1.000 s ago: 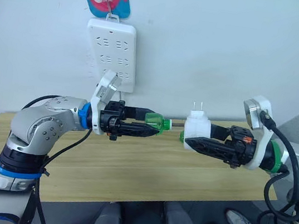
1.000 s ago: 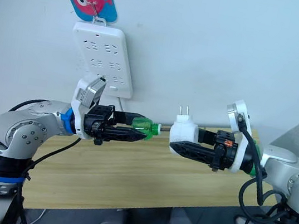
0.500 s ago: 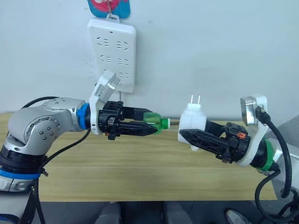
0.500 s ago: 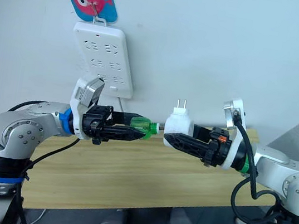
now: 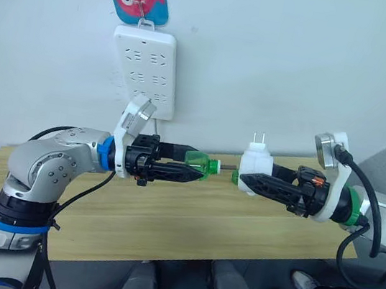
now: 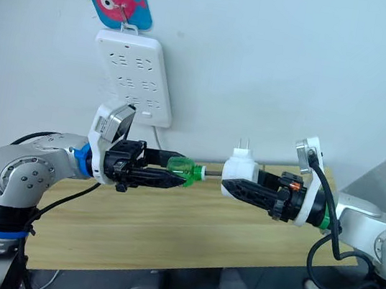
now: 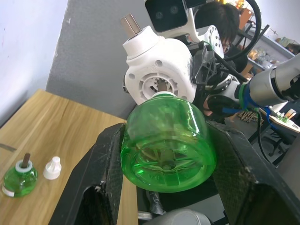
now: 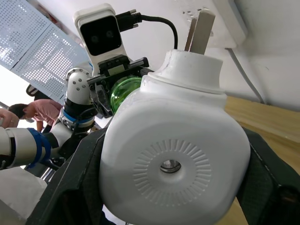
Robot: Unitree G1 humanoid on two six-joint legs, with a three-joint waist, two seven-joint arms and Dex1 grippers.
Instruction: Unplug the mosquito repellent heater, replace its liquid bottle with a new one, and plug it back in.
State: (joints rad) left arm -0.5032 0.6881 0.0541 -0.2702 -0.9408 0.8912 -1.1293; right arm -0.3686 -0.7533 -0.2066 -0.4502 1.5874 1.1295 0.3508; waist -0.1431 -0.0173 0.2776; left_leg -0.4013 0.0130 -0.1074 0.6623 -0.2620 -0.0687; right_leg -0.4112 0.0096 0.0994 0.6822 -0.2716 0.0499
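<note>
Green bottle (image 5: 204, 165) clenched in left gripper (image 5: 190, 171), heater (image 5: 254, 170) in right gripper (image 5: 249, 182); misaligned wick could snag.

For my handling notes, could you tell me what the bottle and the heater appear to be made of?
The bottle looks like clear green plastic, glossy: its base ribs show through. The mosquito repellent heater looks like white moulded plastic, smooth and slightly satin, with fine ribs around its vent hole. Its prongs look like dull metal.
</note>
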